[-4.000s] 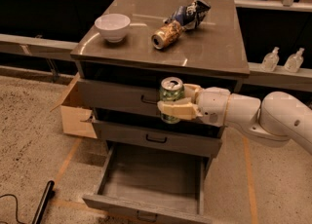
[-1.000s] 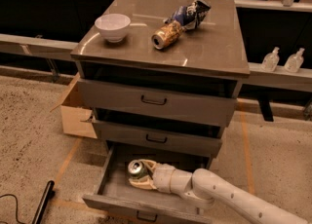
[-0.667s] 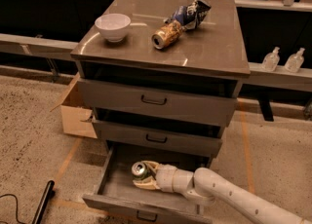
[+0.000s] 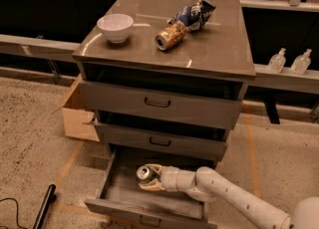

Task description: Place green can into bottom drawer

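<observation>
Step in hand: I have the green can down inside the open bottom drawer. This is the placing stage, with the release not yet made.
Gripper: the gripper sits within the drawer, left of centre, its fingers clamped on the can's sides.
Can: tipped, silver top toward the camera, low over the drawer floor. I cannot tell whether it touches.
Next move: I judge it calls for settling the can on the floor, parting the fingers, then drawing the arm out clear of the middle drawer overhead.
Hidden: the fingers cover most of the can's green body. The drawer's rear lies in shadow, and the arm runs out of frame at lower right.
Cabinet top: white bowl, gold-brown can and snack bag, well apart from the work.
</observation>
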{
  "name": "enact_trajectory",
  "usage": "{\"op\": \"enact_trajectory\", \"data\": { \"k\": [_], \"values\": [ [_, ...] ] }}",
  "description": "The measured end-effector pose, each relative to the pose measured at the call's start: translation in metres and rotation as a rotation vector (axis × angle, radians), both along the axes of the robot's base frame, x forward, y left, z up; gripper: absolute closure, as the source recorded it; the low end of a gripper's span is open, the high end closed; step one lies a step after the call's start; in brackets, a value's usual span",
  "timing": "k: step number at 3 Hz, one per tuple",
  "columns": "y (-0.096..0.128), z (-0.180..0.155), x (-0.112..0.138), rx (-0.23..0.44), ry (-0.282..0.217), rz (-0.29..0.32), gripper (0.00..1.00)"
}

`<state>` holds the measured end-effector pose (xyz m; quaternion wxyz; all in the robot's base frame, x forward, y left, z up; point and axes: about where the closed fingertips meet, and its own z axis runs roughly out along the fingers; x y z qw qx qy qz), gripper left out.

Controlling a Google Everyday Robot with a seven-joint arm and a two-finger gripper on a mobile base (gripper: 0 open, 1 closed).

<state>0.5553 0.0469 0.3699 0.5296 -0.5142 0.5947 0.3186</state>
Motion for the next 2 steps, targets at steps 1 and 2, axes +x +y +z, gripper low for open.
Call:
{"op": "enact_trajectory", "data": {
  "k": [1,2],
  "values": [
    [0.001,-0.032,0.022,0.01,-0.009,0.015,1.0],
    [0.003,-0.069,0.038,0.031,0.012,0.016,1.0]
  ]
}}
